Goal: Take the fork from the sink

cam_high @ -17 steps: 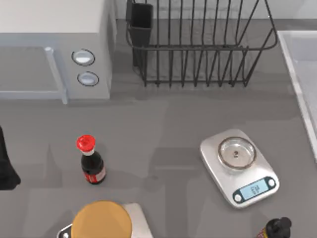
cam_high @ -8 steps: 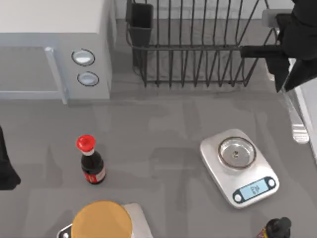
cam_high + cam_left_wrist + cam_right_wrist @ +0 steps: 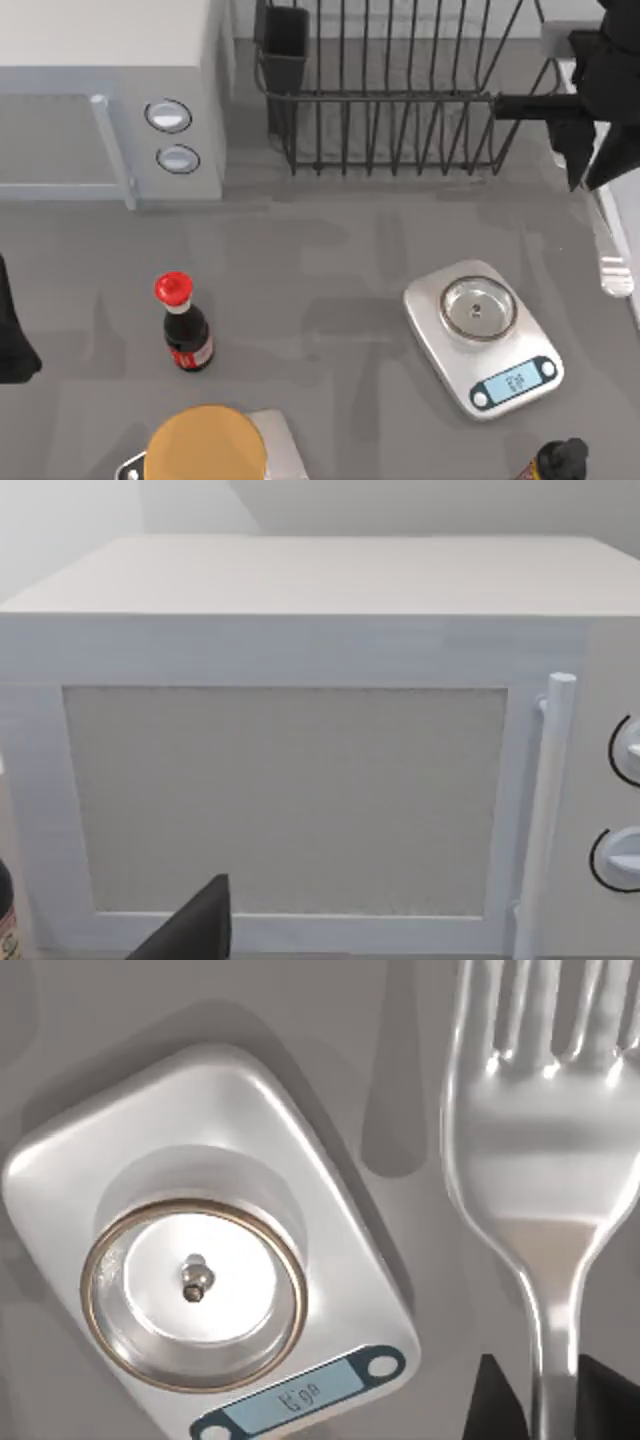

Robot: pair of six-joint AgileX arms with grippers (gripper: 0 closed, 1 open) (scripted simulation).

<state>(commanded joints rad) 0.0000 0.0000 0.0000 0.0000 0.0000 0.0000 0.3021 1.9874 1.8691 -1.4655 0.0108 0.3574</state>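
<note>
Silver fork (image 3: 545,1160) clamped by right gripper (image 3: 598,135) near table's right edge, beside kitchen scale (image 3: 485,338), left gripper (image 3: 195,930) state unclear.

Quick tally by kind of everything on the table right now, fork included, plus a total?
Bottles: 2, red-capped bottle, dark bottle
Forks: 1, fork, held by the right gripper
Kitchen scale: 1
Dish rack: 1
Microwave: 1
Sink: 1
Round tan-topped item at the near edge: 1
Total: 8
</note>
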